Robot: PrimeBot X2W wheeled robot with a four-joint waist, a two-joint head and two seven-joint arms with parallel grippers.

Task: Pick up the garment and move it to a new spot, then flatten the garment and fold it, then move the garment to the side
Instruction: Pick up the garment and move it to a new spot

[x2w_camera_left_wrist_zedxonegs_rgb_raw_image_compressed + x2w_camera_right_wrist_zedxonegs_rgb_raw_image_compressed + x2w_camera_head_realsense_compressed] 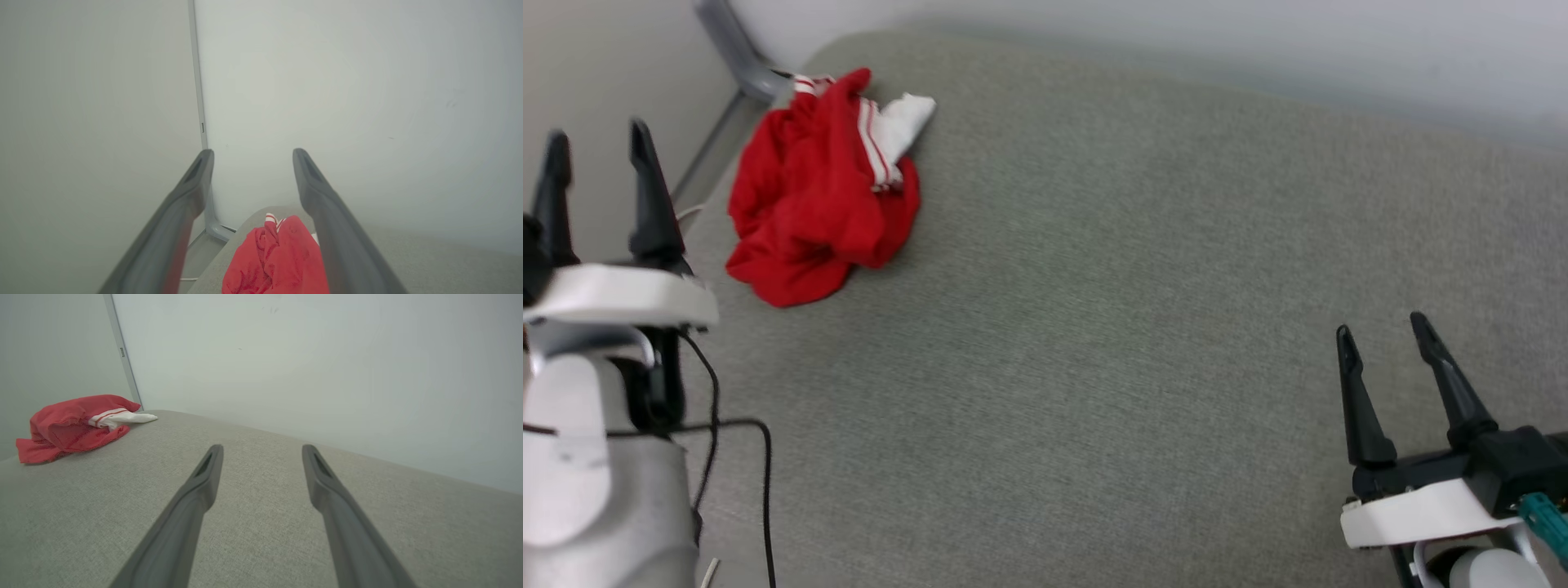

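The garment (817,196) lies crumpled in a red heap with a white sleeve poking out, at the far left corner of the grey fabric surface (1111,327). In the left wrist view the garment (278,261) shows low between my fingers, some way ahead. My left gripper (600,143) stands open at the left edge, beside the heap and apart from it, holding nothing. My right gripper (1384,327) is open and empty at the lower right, far from the garment (77,424), which sits at the far left of the right wrist view.
A grey metal post (731,57) with a foot bracket stands just behind the garment at the corner. Pale walls (310,367) close off the far side and the left. A black cable (764,474) hangs along my left arm.
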